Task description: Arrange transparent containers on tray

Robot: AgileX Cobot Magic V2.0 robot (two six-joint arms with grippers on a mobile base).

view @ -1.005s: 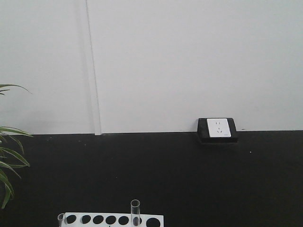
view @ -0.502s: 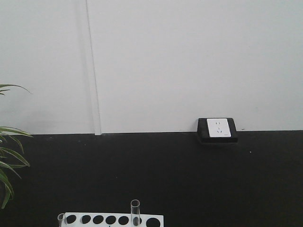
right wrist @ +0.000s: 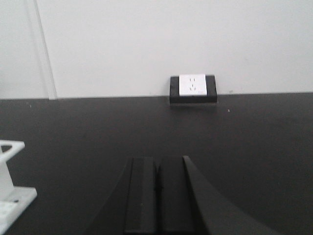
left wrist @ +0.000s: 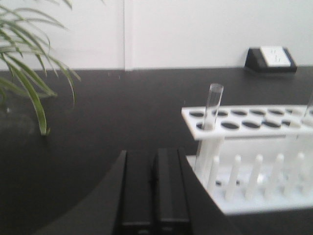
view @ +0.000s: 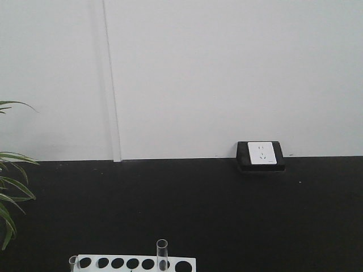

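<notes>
This is looking like a lab. A white rack with round holes is sitting on a black bench, and a thin glass test tube is standing straight up in one of the holes. A plain white wall is rising behind the bench, a white socket in a black box is sitting where the two are meeting, and a green plant is hanging its leaves at the side.

Even soft light, blurry wrist views
</notes>
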